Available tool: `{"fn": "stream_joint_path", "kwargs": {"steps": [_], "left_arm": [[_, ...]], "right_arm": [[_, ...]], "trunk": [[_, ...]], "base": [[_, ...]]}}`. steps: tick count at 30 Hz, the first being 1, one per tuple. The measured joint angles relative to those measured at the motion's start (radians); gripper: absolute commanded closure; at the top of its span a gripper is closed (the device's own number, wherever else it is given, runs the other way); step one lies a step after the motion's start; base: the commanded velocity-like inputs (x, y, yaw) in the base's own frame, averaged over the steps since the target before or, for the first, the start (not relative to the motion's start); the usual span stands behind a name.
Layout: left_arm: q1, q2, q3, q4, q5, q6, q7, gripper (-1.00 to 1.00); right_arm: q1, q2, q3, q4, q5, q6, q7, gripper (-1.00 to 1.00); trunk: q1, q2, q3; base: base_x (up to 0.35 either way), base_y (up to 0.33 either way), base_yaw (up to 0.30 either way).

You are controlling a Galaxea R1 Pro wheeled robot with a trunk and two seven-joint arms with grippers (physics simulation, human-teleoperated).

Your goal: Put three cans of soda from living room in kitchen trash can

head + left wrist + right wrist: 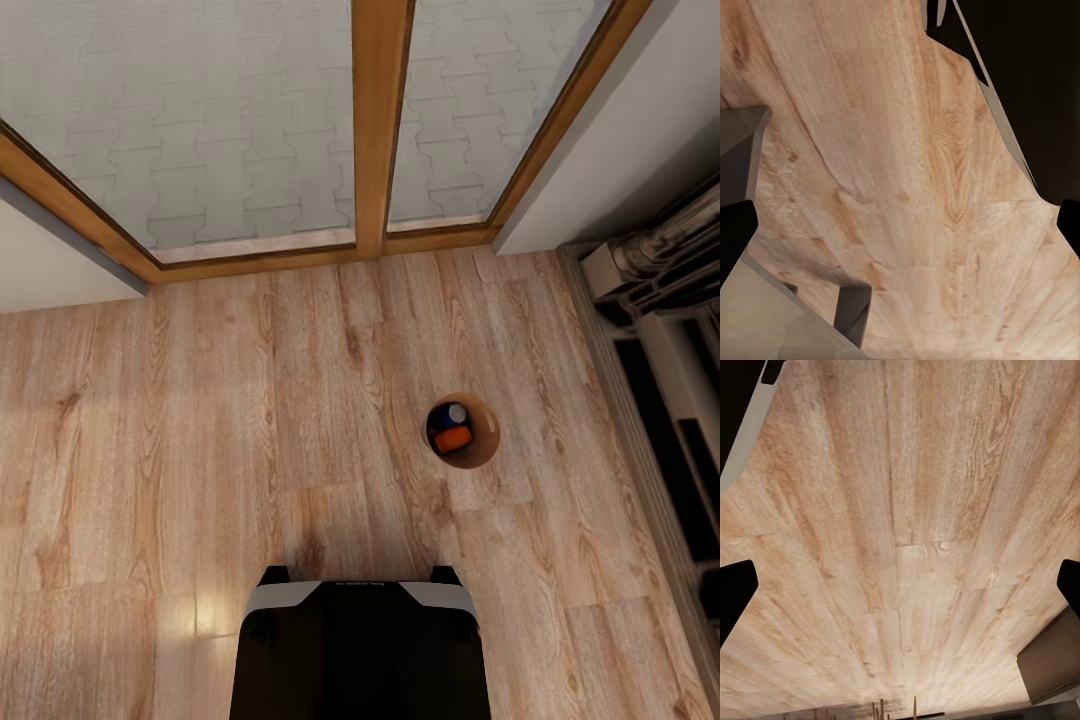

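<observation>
Head view, looking steeply down on a pale wood plank floor (200, 420). Robot's dark base with white-trimmed front edge (360, 640) at the lower middle.

Left gripper (900, 225), seen from its own wrist camera: dark fingertips (735, 232) at opposite edges of the picture, wide apart, nothing between them, pointed down at bare floor planks (907, 187). Grey angular shapes and a black mass at the margins, too cropped to identify.

Right gripper (900, 589), seen from its own wrist camera: dark fingertips (735, 592) likewise at opposite edges, spread wide, nothing held, aimed down at floor planks (900, 510). A brown-grey block (1050, 664) at one corner, not identifiable.

Trash can (461, 431): small round bucket standing upright on the floor ahead of the base and to its right, well apart from it; tan inner wall (485, 432) exposed. Inside: a blue soda can (450, 414) showing its grey metal top, and an orange soda can (452, 439) lying on its side, touching the blue one. Further contents not discernible.

Wood-framed glass doors (383, 130) along the far side, with grey paving visible through the panes (200, 120). White wall sections at far left (50, 260) and upper right (620, 140). Dark shelving or fittings with pale frames (670, 380) along the right edge, details unclear.
</observation>
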Motion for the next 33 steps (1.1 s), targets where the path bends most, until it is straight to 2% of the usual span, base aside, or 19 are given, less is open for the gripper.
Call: {"fn": "stream_joint_path", "kwargs": {"steps": [33], "left_arm": [[0.0,0.0,0.0,0.0,0.0,0.0,0.0,-1.0]], "right_arm": [[0.0,0.0,0.0,0.0,0.0,0.0,0.0,-1.0]], "trunk": [[0.0,0.0,0.0]], "base": [[0.0,0.0,0.0]]}}
